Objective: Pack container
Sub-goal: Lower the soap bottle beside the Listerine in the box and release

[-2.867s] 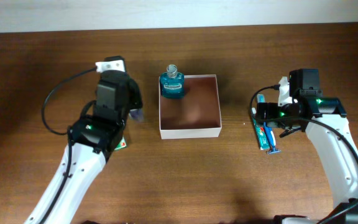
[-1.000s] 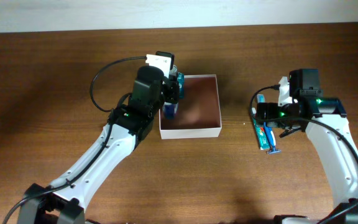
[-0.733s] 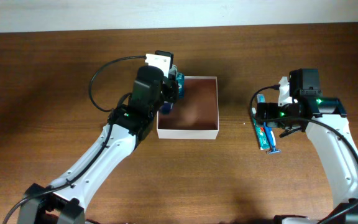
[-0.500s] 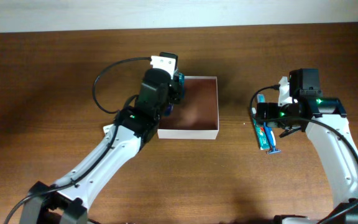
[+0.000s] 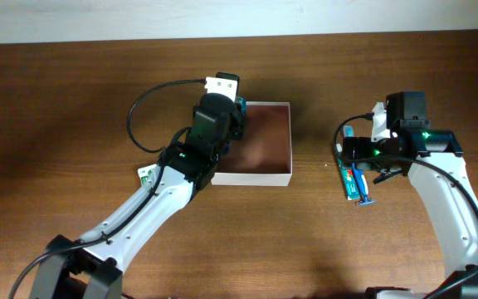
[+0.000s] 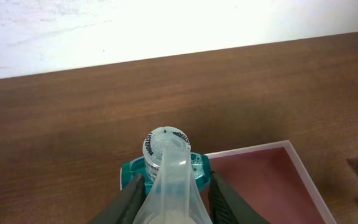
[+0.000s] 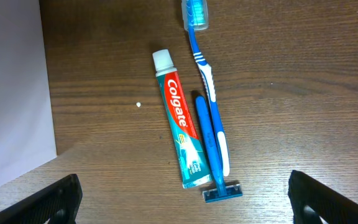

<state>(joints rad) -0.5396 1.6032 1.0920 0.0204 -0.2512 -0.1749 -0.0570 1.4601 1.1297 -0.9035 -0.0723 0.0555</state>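
Overhead, container [image 5: 264, 145]: judged light, thin-walled, liable to slide; best gripped by a wall.
Left claw [image 6: 178, 198]: was clamped on clear item [image 6: 176, 167].
Right claw [image 7: 188, 199]: stood apart.

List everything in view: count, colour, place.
container: 1, white walls, reddish-brown inside, table centre
mouthwash bottle: 1, teal, at container's far-left corner
clear plastic item: 1, translucent, in left gripper
toothpaste: 1, red-green-white, right of container
toothbrush: 1, blue-white, beside toothpaste
razor: 1, blue, beside toothpaste
card: 1, green-white, by left arm
table: 1, brown wood
left gripper: shut on clear plastic item, above bottle
right gripper: open, above toothpaste
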